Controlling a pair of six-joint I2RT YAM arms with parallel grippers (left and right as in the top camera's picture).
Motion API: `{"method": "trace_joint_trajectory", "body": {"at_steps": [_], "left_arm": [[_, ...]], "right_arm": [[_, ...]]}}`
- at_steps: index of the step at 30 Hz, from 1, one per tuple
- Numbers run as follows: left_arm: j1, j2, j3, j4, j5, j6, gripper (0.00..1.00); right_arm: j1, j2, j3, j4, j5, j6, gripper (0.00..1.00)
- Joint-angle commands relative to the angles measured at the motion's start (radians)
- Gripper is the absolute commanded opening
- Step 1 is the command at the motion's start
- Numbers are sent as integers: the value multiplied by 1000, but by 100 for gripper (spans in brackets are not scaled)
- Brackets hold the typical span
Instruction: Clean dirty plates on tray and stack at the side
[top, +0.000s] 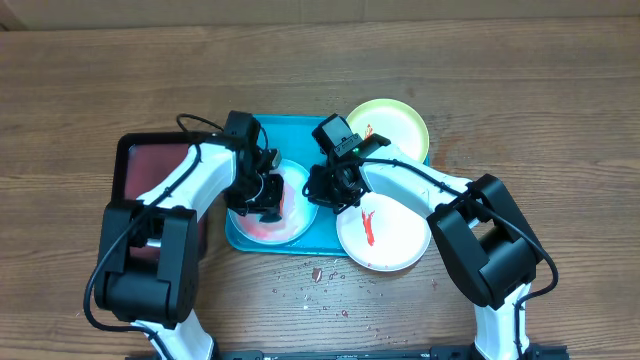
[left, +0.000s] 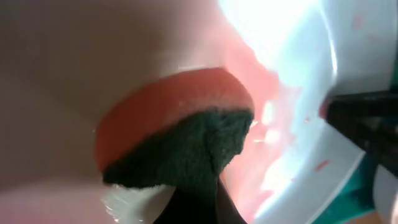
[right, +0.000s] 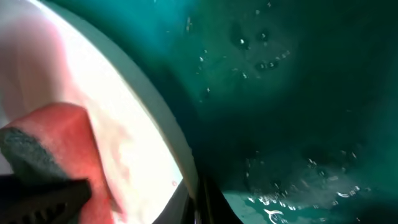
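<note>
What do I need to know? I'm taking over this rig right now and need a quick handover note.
Left gripper: shut on the sponge, pressed on the blue-rimmed plate on the tray.
Right gripper: shut at that plate's right rim; a pinch is unclear.
White plate: over the tray's lower right corner, red sauce on it.
Yellow-green plate: upper right corner, small red smear.
Done: nothing stacked; first plate smeared pink.
Left: finish it, clean the other two, stack all aside.
</note>
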Motion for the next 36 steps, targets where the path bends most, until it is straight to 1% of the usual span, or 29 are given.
{"method": "trace_joint_trajectory", "body": {"at_steps": [1,3,6,8,9,10,11,12,16,20,23,26,33,36], "left_arm": [[1,18,151,-63,-74,-86,4],[11,18,243,-119,-148,-121,4],[35,18,394,-216,-234,-147,4],[57,18,484,-274,-254,-147,4],[72,18,533,-309,-264,-147,4],[89,18,577,-340,-270,-147,5],[108,18,617,-372,-273,-146,4],[129,18,654,-403,-275,-146,4],[229,18,764,-525,-282,-142,4],[332,18,806,-607,-282,-93,4],[416,18,807,-634,-281,-67,4],[485,18,807,-643,-270,-66,4],[578,18,807,-642,-259,-65,4],[602,18,807,-630,-263,-64,4]], "right_arm": [[-1,9,-11,12,18,27,14],[-1,9,-11,17,18,31,21],[-1,9,-11,40,18,31,25],[-1,9,-11,50,23,50,25],[0,9,-11,50,35,67,24],[2,9,-11,49,48,80,19],[4,9,-12,50,56,82,10],[8,9,-12,50,65,83,4],[20,8,-7,41,87,82,4],[20,3,61,-47,120,55,4],[28,-3,156,-154,194,13,4],[45,-3,254,-246,261,-29,4],[100,-3,409,-340,396,-58,4],[139,-3,490,-367,500,-57,4]]}}
